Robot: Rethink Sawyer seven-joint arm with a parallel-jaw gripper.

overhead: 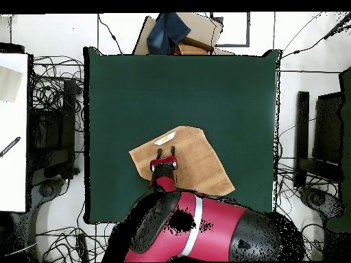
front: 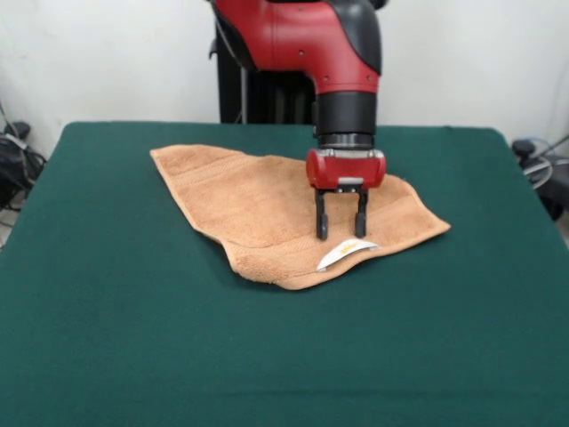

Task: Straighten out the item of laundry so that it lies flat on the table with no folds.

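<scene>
The orange-tan terry towel point(front: 258, 209) lies on the dark green table point(front: 133, 329), spread in an irregular shape with its near edge folded over and the white label with a yellow mark point(front: 345, 253) showing at the front. It also shows in the overhead view point(overhead: 195, 161). My gripper point(front: 341, 233) hangs tilted over the towel's right part, just behind the label. Its two dark fingers point(front: 321, 222) stand apart, tips at or just above the cloth, holding nothing. The gripper shows in the overhead view too point(overhead: 164, 152).
The red and black arm point(front: 311, 44) comes down from the pedestal at the table's far side. Cables and equipment point(overhead: 55, 123) lie beyond the table's sides. A cardboard box with blue cloth point(overhead: 175, 34) sits beyond the far edge in the overhead view.
</scene>
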